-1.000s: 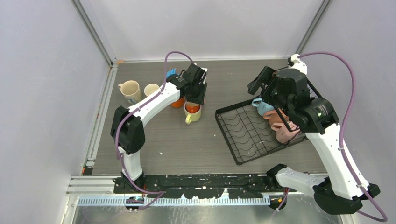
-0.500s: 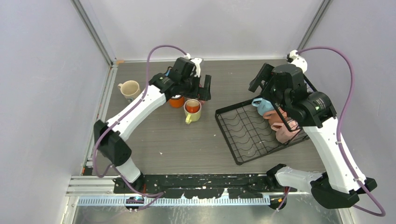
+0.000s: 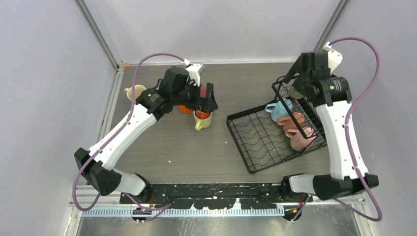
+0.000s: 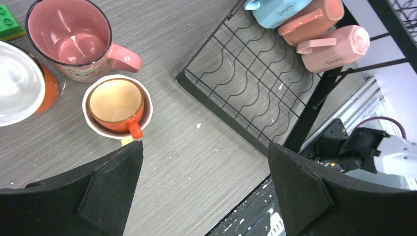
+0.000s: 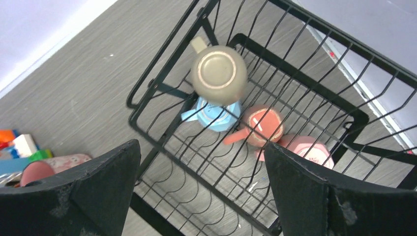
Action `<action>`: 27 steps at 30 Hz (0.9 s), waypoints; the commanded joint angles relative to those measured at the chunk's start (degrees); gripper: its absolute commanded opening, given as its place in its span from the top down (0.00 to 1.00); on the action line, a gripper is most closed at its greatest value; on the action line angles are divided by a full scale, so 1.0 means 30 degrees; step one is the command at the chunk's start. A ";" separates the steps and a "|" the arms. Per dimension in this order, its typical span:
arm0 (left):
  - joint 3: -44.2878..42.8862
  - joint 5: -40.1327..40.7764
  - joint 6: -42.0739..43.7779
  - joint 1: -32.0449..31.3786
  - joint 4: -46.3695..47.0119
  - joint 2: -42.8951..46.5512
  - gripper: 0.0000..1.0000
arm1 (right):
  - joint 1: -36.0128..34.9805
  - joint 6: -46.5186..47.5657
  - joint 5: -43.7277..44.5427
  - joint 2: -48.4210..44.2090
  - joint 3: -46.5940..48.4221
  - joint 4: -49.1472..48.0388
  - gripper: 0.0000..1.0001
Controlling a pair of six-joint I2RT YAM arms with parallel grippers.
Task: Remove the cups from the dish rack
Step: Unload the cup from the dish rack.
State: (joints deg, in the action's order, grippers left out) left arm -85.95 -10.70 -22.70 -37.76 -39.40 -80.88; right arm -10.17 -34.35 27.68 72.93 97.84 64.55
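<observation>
1. The fingers (image 4: 105,182) of the left gripper (image 4: 204,148) are being held wide apart, and nothing is being gripped between them.
2. Just beyond the left finger, an orange cup (image 4: 117,101) is being carried inside a yellow cup (image 3: 204,121), both upright on the table (image 4: 187,162).
3. A pink mug (image 4: 69,42) is being shown upright next to that pair. An orange mug (image 4: 51,91) with a white inside and a green block (image 4: 10,22) are being shown beside it.
4. The right gripper (image 5: 201,146) is likewise being held wide open and empty, above the dish rack (image 4: 221,112).
5. A cream cup (image 5: 219,73), bottom up and blurred, is being seen at the rack's raised wire side. Whether it is resting on the wires cannot be told.
6. Below it, a blue cup (image 5: 211,113), a salmon cup (image 5: 263,125) and a pink cup (image 5: 307,147) are being kept on their sides in a row inside the rack.
7. The rack is being seen on the right of the table, well apart from the cups standing at the left.
</observation>
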 commanded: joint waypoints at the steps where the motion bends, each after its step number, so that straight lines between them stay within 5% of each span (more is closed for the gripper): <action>1: 0.0350 -0.0889 -0.0111 0.0066 0.0822 0.1482 0.00 | 0.1089 0.1077 -0.0318 0.1647 0.1426 -0.0326 0.00; 27: 0.2813 -0.1971 -0.0519 0.0072 0.1447 0.3768 0.00 | 0.4475 0.2936 -0.3102 0.5961 0.1834 -0.0920 0.05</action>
State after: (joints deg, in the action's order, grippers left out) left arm -78.15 -15.40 -23.81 -37.76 -38.00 -71.24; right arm 3.38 -27.00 19.81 89.89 101.89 63.37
